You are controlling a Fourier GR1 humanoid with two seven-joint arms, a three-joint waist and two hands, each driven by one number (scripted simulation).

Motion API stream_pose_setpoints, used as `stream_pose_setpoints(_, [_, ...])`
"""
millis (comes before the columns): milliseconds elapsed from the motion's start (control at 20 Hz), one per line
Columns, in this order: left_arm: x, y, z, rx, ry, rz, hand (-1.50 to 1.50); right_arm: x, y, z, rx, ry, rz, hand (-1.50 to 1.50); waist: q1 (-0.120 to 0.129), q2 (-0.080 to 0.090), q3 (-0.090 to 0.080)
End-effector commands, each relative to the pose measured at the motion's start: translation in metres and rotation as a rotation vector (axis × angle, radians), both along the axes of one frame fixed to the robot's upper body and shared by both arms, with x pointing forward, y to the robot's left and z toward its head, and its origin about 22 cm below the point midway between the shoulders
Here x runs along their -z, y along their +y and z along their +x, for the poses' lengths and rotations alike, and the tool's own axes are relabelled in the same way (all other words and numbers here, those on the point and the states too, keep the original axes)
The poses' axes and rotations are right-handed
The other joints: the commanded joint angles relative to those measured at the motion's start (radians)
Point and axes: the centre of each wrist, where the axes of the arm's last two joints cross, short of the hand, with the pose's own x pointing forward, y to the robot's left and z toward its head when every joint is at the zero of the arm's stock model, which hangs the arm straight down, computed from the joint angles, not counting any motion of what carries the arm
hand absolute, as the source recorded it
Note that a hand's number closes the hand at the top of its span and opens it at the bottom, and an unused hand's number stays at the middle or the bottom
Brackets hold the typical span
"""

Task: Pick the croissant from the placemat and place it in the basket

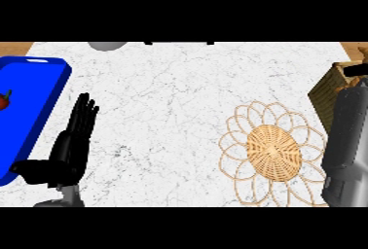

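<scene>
Woven straw, ringed with looped petals, makes up the placemat, seen in the head view at about four o'clock on the white marble counter. No croissant can be made out on it, but parts of one show at the right edge, by the right hand over the basket; it is judged to be either carried by the right hand or already in the basket, but neither can be confirmed.

At two o'clock the wicker basket is cut by the edge, and only a dark sliver of the right hand is seen beside it, above the grey right forearm; whether that hand is holding anything cannot be told.

At eight o'clock the left hand is held still and wide, fingers straight and pointing up, just beside the blue tray, on which a red fruit is partly seen at nine o'clock.

If the croissant is being carried, a release off-centre could let it be caught on the basket's rim and tipped onto the counter. The basket could also be nudged by the forearm, which lies close along its side
</scene>
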Motion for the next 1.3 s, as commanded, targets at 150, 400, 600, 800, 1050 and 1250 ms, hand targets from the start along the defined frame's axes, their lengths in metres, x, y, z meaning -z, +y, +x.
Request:
stream_pose_setpoints(150, [0.002, -0.017, 0.006, -0.003, 0.006, 0.006, 0.00, 0.025, -0.013, -0.024, 0.141, -0.054, 0.071, 1.50, 0.001, 0.003, 0.000])
stream_pose_setpoints(400, [-0.006, -0.010, -0.002, 0.007, -0.016, 0.004, 0.00, 0.027, -0.025, -0.034, 0.178, -0.075, 0.127, -1.50, 0.007, 0.002, 0.000])
stream_pose_setpoints(600, [-0.018, -0.006, 0.003, -0.007, -0.013, 0.004, 0.00, 0.043, -0.027, -0.044, 0.150, -0.075, 0.104, -1.50, 0.006, 0.002, 0.000])
stream_pose_setpoints(800, [0.012, -0.001, 0.019, 0.001, 0.012, 0.006, 0.00, 0.025, -0.025, -0.053, 0.114, -0.121, 0.055, -1.50, -0.001, 0.003, 0.000])
stream_pose_setpoints(1050, [-0.004, 0.006, 0.007, -0.003, -0.006, -0.011, 0.00, 0.021, -0.028, -0.061, 0.095, -0.217, -0.103, -1.50, 0.002, 0.002, 0.000])
stream_pose_setpoints(1250, [-0.004, 0.007, 0.008, -0.006, -0.006, 0.009, 0.00, -0.007, -0.013, -0.059, 0.159, -0.242, -0.204, -1.50, 0.003, 0.002, -0.001])
